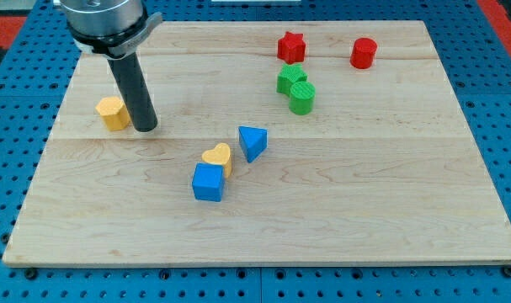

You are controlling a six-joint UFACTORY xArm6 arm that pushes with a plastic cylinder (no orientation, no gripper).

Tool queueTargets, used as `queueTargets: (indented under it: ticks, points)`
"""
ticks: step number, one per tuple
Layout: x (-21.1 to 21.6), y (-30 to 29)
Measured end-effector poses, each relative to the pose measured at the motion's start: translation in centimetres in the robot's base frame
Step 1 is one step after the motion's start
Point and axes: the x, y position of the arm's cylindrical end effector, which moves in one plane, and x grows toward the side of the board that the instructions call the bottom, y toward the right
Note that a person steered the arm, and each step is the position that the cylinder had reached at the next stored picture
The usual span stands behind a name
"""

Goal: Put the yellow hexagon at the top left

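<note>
Nearest camera: blue cube block [209, 183], touching yellow heart block [218, 157], lower centre of the pale wooden board [364, 210].
Task thing: yellow hexagon block [113, 112], left of frame, short of the upper left corner.
Rod: my tip [145, 129] just right of it, apparently touching.
Jaws: none, a bare rod.
Handling: looks light, rigid, slides easily; push its lower-right face.
</note>
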Motion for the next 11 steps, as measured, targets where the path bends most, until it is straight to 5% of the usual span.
queueTargets:
  ticks: [2,3,9,11]
  points:
    - [0.1,-5.2]
    - [-3.5,-8.2]
    - [-4.3,-10.9]
    - [-12.2,-6.0]
